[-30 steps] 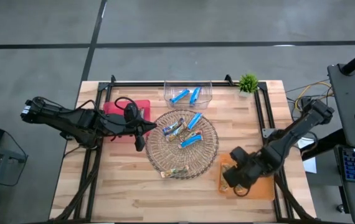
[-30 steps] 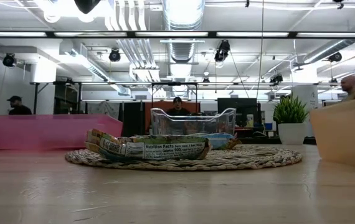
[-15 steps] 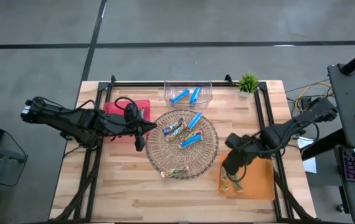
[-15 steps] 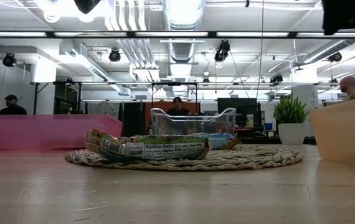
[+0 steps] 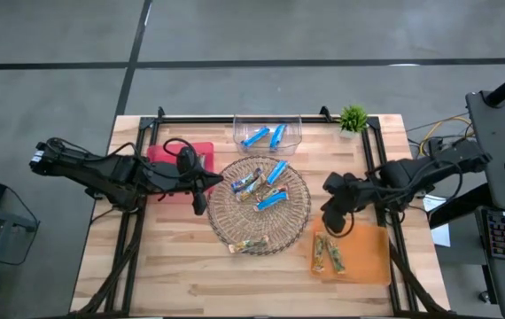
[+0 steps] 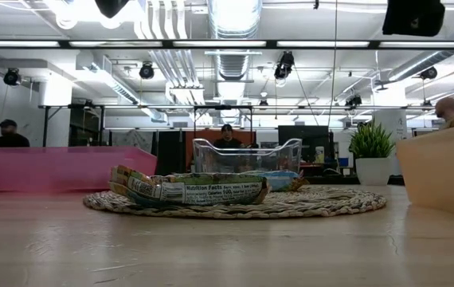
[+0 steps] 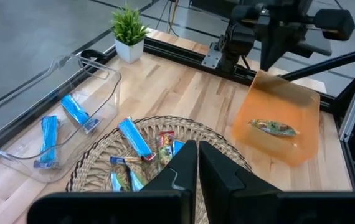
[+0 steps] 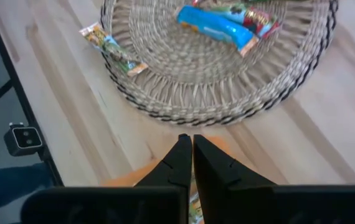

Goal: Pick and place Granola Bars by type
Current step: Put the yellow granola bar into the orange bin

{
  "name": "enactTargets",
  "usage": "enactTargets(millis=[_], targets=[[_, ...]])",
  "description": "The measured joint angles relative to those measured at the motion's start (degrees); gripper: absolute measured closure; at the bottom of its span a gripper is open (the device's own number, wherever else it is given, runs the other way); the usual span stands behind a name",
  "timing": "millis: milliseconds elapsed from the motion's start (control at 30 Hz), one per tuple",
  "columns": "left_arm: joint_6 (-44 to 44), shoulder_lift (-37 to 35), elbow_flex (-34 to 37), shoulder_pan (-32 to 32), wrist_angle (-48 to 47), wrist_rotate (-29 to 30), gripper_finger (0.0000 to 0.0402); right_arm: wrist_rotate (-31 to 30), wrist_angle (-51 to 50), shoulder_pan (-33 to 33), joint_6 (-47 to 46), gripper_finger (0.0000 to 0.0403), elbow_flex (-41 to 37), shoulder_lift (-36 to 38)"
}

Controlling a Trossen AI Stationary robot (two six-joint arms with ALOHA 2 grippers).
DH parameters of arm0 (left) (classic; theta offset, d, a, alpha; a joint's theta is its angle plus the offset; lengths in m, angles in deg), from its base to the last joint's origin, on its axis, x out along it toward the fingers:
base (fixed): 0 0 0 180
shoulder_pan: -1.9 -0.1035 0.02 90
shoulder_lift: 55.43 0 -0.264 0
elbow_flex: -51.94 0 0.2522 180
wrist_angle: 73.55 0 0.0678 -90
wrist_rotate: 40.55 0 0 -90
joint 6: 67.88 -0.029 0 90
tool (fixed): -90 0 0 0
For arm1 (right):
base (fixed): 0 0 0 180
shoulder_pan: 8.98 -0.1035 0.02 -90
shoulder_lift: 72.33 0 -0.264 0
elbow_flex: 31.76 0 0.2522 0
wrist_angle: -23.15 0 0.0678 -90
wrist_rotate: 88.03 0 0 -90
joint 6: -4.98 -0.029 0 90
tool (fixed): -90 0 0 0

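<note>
Brownish-green granola bars [image 5: 329,252] lie in the orange bin [image 5: 368,257] — above it the right gripper [image 5: 330,217], fingers pressed together, empty. Farther on, a few mixed bars [image 5: 271,199] dot the wicker tray [image 5: 297,221]; left gripper [image 5: 201,197] closed beside it.

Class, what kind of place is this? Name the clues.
Probably an open-plan robotics lab or workshop: exposed ceiling ducts, a wooden table fitted with robot arms, and people at monitors behind.

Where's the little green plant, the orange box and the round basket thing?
green plant [image 5: 353,117], high view, on its leaves.
orange box [image 5: 368,257], high view, on its bare floor.
round wicker tray [image 5: 298,214], high view, on its woven right rim.
</note>
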Motion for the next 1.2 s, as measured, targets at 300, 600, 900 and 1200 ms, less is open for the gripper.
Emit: enactTargets(millis=[300,600,900,1200], targets=[[0.3,0.0,0.0,0.0,3.4,0.0,0.0401,0.0,0.0,3.9,6.3,0.0394,0.0,1.0],[0.1,0.0,0.0,-0.2,3.7,0.0,0.0401,0.3,0.2,8.0,11.6,0.0394,0.0,1.0],[0.8,1.4,0.0,-2.4,4.5,0.9,0.04,3.6,0.2,11.2,15.9,0.0394,0.0,1.0],[3.3,4.8,-1.0,-8.4,5.6,-2.6,0.0305,3.7,0.2,13.2,16.7,0.0394,0.0,1.0]])
